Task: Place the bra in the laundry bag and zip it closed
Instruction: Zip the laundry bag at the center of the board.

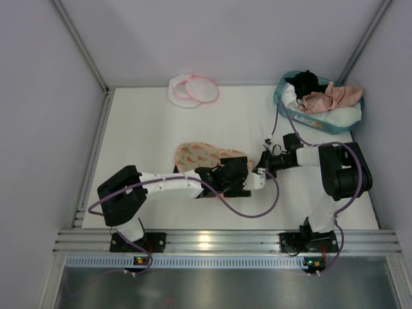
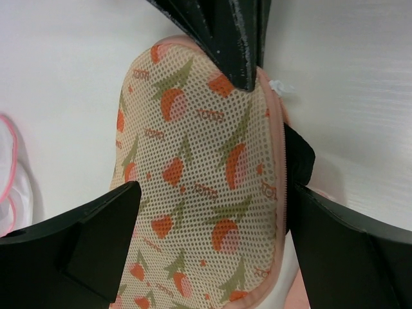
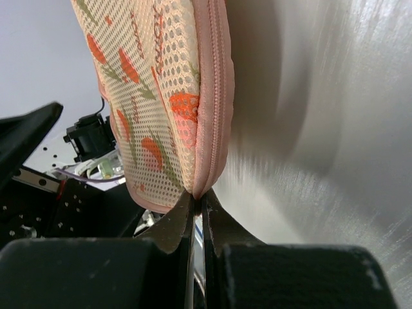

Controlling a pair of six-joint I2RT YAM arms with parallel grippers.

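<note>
Printed padded piece (image 1: 199,154): its right end lay hidden beneath the left gripper (image 1: 237,168) from above and ran off the right wrist view's top edge; the laundry bag (image 2: 9,193) was cut by the left wrist view's edge; the bra (image 1: 331,96) straps were too small to trace.

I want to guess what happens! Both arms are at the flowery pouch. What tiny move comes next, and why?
Probably the right gripper lets go of the printed pouch, then closes again: the left one stands open astride the pouch, while the right gripper pinches the zipper edge.
</note>
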